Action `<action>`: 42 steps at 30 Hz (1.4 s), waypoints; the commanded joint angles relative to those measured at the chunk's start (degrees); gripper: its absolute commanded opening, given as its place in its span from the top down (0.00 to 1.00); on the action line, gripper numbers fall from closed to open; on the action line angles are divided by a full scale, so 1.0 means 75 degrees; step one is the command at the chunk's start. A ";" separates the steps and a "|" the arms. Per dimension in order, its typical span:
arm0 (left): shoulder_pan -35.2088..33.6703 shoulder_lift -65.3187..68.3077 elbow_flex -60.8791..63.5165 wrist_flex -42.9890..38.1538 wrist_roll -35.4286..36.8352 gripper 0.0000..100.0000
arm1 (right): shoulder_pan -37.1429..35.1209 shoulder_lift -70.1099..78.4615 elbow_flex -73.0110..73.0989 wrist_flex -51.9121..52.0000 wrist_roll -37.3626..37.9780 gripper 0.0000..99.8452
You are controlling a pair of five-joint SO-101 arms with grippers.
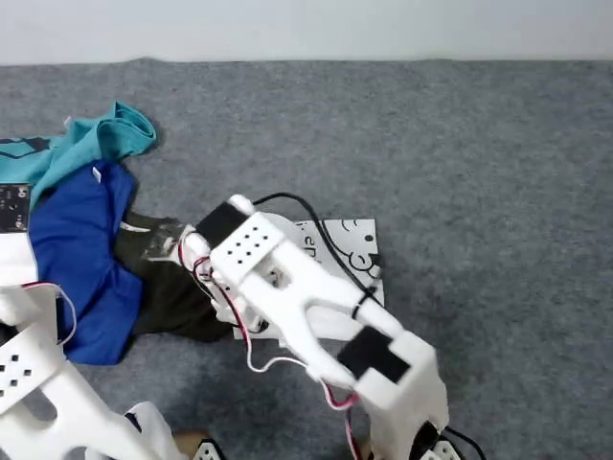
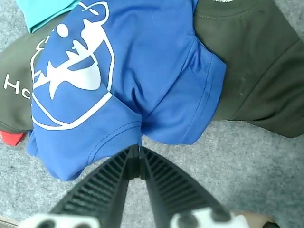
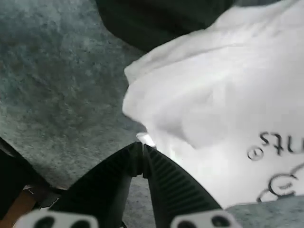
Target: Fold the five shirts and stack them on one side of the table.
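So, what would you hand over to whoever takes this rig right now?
Jaws: left gripper shut at the blue shirt hem, grip on cloth unclear; right gripper shut on the white shirt edge.
Things: teal shirt, the blue one and dark olive shirt overlap in a heap at the high view's left; the white one lies beside it; a red scrap peeks from under.
Done: no folded stack visible.
Left: fold all five, stack at one side.
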 commanded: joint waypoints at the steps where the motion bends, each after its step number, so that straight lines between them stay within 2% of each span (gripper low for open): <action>1: 0.0035 -0.0129 -0.0053 -0.0176 0.0082 0.99 | 0.0522 -0.1002 -0.0035 0.0311 0.0422 0.99; 7: 0.0059 -0.0129 -0.0053 -0.0176 0.0082 0.99 | 0.2245 -0.0697 -0.0047 -0.0287 0.1137 0.99; 11: 0.0059 -0.0129 -0.0053 -0.0176 0.0082 0.99 | 0.2796 0.0041 -0.0059 -0.1178 0.1371 0.99; 14: 0.0059 -0.0129 -0.0053 -0.0176 0.0082 0.99 | 0.2596 0.0580 -0.0059 -0.1518 0.1348 0.99; 19: 0.0047 -0.0129 -0.0053 -0.0164 0.0082 0.99 | 0.1483 0.1178 -0.0059 -0.1272 0.1325 0.99; 24: 0.0047 -0.0129 -0.0053 -0.0152 0.0082 0.99 | 0.0018 0.1049 -0.0316 -0.0311 0.0903 0.99; 27: 0.0047 -0.0129 -0.0053 -0.0164 0.0082 0.99 | -0.0475 0.0779 -0.0621 0.0240 0.0809 0.99; 30: 0.0047 -0.0129 -0.0053 -0.0176 0.0082 0.99 | -0.0393 0.0346 -0.0692 0.0299 0.0785 0.99; 39: 0.0059 -0.0129 -0.0041 -0.0176 0.0082 0.99 | 0.1518 -0.0205 -0.0692 0.0252 0.0856 0.99; 42: 0.0059 -0.0129 -0.0029 -0.0176 0.0082 0.99 | 0.1705 -0.0076 -0.0680 0.0275 0.0856 0.99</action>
